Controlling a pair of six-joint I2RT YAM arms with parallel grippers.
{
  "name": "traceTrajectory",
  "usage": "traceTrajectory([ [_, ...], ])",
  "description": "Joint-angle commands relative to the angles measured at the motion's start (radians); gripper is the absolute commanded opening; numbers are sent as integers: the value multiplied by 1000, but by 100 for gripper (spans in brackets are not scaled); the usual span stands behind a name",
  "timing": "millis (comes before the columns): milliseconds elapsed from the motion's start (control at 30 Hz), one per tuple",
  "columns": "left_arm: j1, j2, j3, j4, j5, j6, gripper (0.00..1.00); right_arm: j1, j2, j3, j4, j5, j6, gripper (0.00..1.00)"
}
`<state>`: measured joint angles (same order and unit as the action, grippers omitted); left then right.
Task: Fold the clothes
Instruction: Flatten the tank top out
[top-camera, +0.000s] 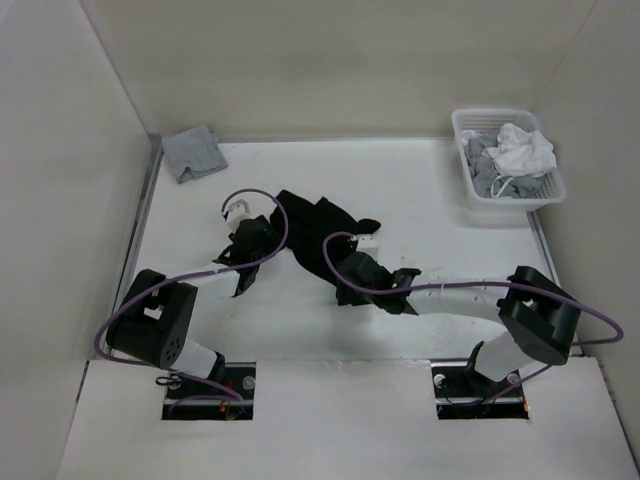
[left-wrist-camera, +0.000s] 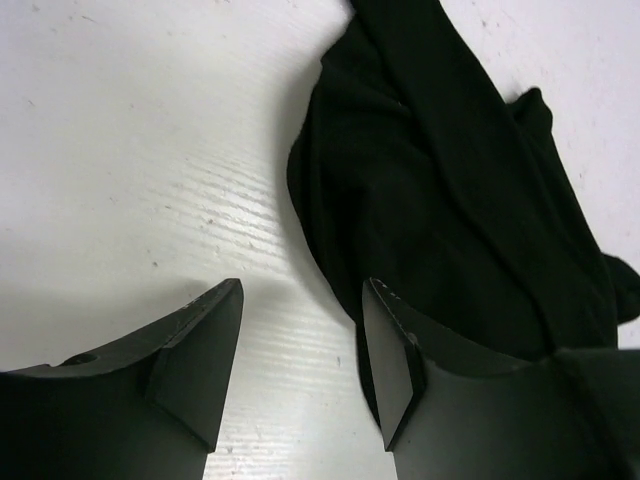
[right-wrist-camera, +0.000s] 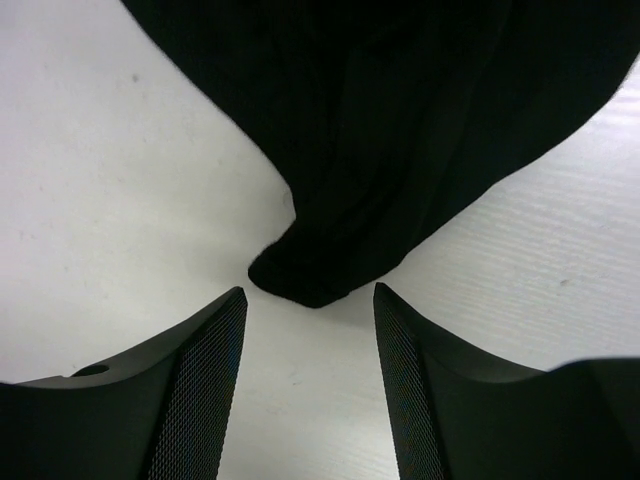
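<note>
Currently I see the clothes (top-camera: 310, 225), a soft matte black crumpled heap, lying on the white grained table (top-camera: 430, 200). Just beside the heap's rumpled near edge my left hand (left-wrist-camera: 302, 300) and right hand (right-wrist-camera: 308, 300) both stand open.

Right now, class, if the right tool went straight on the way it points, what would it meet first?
The black garment: its bunched tip lies just ahead of the right tool, in line with the gap between the open jaws. Depth is unclear, so it might skim over.
</note>
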<state>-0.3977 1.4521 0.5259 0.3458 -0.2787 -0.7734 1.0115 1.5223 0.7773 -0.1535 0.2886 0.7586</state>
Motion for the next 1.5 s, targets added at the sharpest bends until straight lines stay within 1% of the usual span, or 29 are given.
traceTrajectory([
  [0, 9, 19, 40, 79, -4, -24, 50, 20, -4, 86, -66, 116, -5, 59],
  [133, 10, 80, 71, 101, 10, -36, 45, 32, 62, 138, -101, 144, -25, 59],
  [200, 10, 91, 75, 114, 10, -43, 45, 37, 88, 160, -109, 158, -25, 55],
  [333, 10, 116, 88, 131, 10, -44, 45, 38, 131, 183, -112, 158, -36, 51],
  [367, 10, 123, 94, 131, 12, -44, 45, 38, 137, 188, -112, 161, -38, 47],
  [400, 12, 131, 98, 131, 15, -44, 45, 37, 141, 192, -110, 161, -39, 39],
  [433, 12, 142, 106, 134, 15, -46, 45, 34, 133, 189, -104, 167, -36, 25],
  [467, 12, 143, 106, 136, 15, -47, 45, 34, 130, 186, -103, 169, -36, 24],
  [500, 12, 154, 114, 142, 16, -47, 44, 32, 110, 177, -100, 179, -30, 15],
  [567, 10, 166, 124, 147, 19, -46, 38, 34, 70, 160, -98, 208, -25, 11],
  [600, 12, 175, 134, 150, 24, -44, 33, 35, 31, 148, -98, 228, -25, 9],
  [733, 15, 186, 155, 147, 27, -47, 14, 37, -120, 93, -74, 250, -31, 6],
  [900, 17, 182, 167, 147, 32, -41, 2, -4, -393, -4, -6, 232, -62, 4],
  [967, 24, 122, 149, 150, 35, -59, 0, -53, -535, -26, 20, 199, -82, 3],
  [1000, 26, 87, 143, 148, 33, -69, 0, -63, -556, -26, 25, 193, -87, 3],
  [1033, 29, 20, 141, 138, 38, -82, 0, -96, -623, -21, 38, 167, -102, 3],
  [1133, 30, -183, 187, 67, 46, -87, 0, -167, -730, 45, 54, 101, -143, 3],
  [1167, 30, -200, 197, 55, 47, -86, 0, -179, -746, 68, 54, 86, -151, 3],
  [1233, 41, -318, 271, -40, 61, -76, 0, -204, -775, 134, 48, 60, -177, 3],
  [1300, 64, -419, 344, -123, 79, -73, 0, -210, -812, 241, 35, 55, -217, 3],
  [1400, 92, -507, 396, -172, 81, -82, 0, -201, -830, 350, 37, 50, -251, 3],
  [1467, 107, -532, 416, -182, 82, -89, 0, -184, -815, 420, 35, 53, -292, 3],
])
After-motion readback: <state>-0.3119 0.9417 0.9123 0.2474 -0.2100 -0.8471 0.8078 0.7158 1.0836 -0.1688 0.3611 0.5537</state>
